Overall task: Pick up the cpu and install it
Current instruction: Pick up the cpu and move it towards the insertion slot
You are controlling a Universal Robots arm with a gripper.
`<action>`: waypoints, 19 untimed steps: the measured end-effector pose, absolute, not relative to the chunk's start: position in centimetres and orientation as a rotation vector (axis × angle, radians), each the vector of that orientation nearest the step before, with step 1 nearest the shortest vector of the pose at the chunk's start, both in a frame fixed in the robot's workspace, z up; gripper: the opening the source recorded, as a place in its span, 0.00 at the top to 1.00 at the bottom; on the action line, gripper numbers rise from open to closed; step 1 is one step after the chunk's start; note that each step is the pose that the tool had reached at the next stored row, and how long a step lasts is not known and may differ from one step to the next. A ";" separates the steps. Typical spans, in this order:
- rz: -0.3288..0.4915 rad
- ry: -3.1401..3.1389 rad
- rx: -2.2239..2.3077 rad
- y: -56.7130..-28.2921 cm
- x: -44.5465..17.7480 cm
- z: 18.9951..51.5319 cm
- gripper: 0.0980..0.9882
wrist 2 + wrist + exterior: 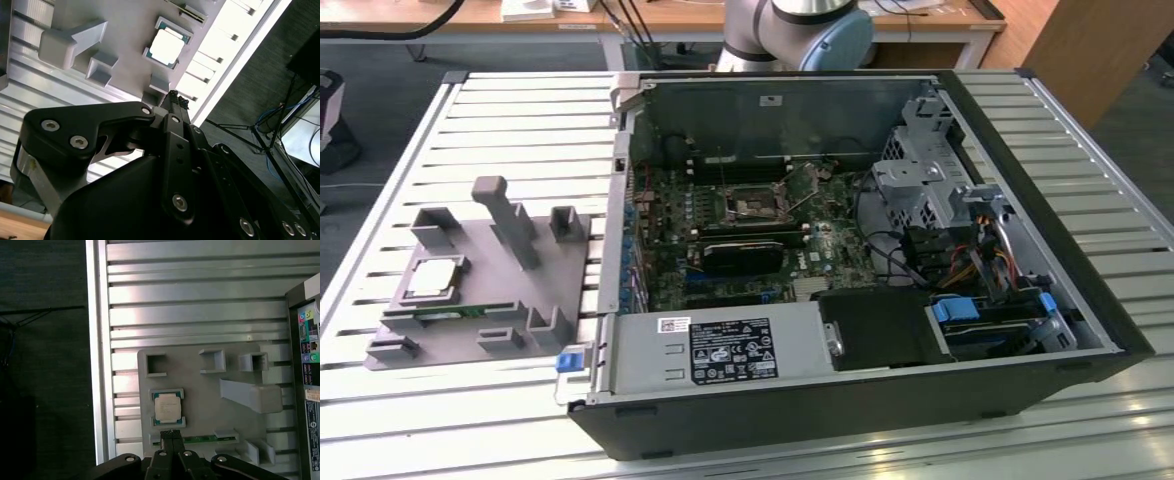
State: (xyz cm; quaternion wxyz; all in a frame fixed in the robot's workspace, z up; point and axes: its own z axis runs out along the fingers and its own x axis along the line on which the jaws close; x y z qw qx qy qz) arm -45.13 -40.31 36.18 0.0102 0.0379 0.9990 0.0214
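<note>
While the arm rises behind the open computer case in the exterior view, both wrist views look down past the end effector, whose fingers are pressed together and hold nothing. Its tips hang above the cpu without touching it. The cpu lies flat in a grey fixture on the slatted tabletop.
</note>
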 end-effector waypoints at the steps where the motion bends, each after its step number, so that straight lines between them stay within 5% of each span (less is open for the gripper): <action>1: 0.067 3.118 0.118 -40.3 -45.1 36.1 0.99; 19: 0.067 3.124 0.119 -40.3 -45.1 34.8 0.99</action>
